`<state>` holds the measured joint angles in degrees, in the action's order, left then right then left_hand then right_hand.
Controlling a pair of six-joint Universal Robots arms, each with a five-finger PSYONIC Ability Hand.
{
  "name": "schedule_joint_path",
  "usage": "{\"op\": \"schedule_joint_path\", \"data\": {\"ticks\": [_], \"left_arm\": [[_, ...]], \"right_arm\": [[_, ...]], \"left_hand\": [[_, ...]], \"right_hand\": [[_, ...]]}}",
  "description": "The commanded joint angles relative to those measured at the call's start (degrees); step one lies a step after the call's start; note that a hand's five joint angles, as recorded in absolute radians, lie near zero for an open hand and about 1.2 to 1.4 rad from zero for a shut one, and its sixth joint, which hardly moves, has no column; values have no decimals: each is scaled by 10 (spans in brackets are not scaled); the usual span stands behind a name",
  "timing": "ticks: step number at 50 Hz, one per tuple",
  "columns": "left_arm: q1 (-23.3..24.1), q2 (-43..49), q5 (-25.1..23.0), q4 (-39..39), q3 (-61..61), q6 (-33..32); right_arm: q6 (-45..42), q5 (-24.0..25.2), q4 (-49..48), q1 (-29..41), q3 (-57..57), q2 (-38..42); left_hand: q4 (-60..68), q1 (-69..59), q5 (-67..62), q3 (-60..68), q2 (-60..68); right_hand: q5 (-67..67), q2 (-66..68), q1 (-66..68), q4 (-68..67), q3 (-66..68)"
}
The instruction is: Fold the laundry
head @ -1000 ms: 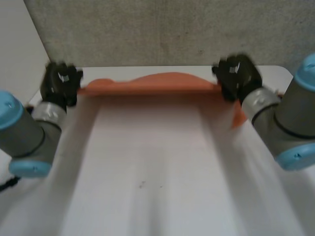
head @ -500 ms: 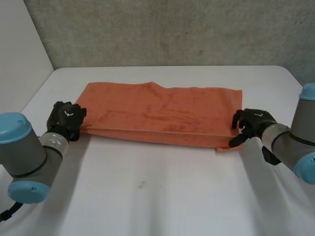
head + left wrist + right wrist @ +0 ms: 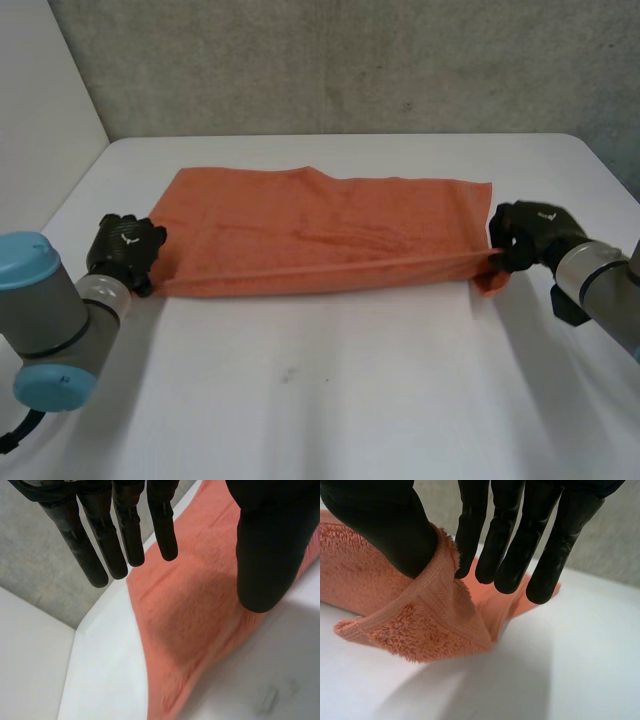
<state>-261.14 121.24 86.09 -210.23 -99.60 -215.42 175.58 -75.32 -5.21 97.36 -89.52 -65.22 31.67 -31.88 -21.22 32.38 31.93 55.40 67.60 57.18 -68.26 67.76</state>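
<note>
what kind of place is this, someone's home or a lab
Likely a robotics lab, not a home: two robot arms at a white table, a plain grey wall behind, and one orange towel to fold.

The head camera sits high between the two arms, looking down and forward over the white desk (image 3: pixel 330 400) toward a grey wall (image 3: pixel 350 60). Each wrist camera looks closely past its own fingers, on the left hand (image 3: pixel 270 555) and right hand (image 3: pixel 380 525). All three views share the orange terry towel (image 3: pixel 320 235).
</note>
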Motion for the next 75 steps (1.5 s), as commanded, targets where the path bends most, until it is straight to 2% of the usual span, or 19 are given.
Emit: {"op": "schedule_joint_path", "data": {"ticks": [1, 8, 12, 29, 55, 65, 68, 75], "left_arm": [[-22, 9, -16, 4, 2, 1], [-24, 9, -38, 18, -1, 3], [-24, 9, -43, 20, -1, 5], [-35, 14, -87, 55, 11, 7], [-35, 59, -87, 53, 64, 5], [-35, 79, -87, 54, 81, 5], [-35, 81, -87, 54, 84, 5], [-35, 72, -80, 58, 82, 5]], "right_arm": [[-72, -11, -12, -20, -12, -18], [-96, -9, -12, -23, -16, -17], [-96, -8, -12, -22, -17, -15], [-101, -9, -13, -19, -17, -10], [-101, -8, -13, -19, -19, -9], [-101, -8, -13, -19, -19, -9], [-101, -8, -14, -20, -18, -9], [-102, -6, -13, -22, -14, -10]], "left_hand": [[29, -27, -34, 22, 27], [43, -41, -47, 36, 40], [102, -100, -106, 94, 99], [105, -103, -110, 98, 102], [208, -206, -212, 201, 205], [356, -354, -360, 348, 353], [483, -481, -487, 476, 480], [483, -481, -488, 476, 481]], "right_hand": [[146, 124, 228, -117, 122], [146, 124, 228, -117, 122], [146, 124, 228, -117, 122], [146, 124, 228, -117, 122], [146, 124, 228, -117, 122], [146, 124, 228, -117, 122], [146, 124, 228, -117, 122], [146, 124, 228, -117, 122]]}}
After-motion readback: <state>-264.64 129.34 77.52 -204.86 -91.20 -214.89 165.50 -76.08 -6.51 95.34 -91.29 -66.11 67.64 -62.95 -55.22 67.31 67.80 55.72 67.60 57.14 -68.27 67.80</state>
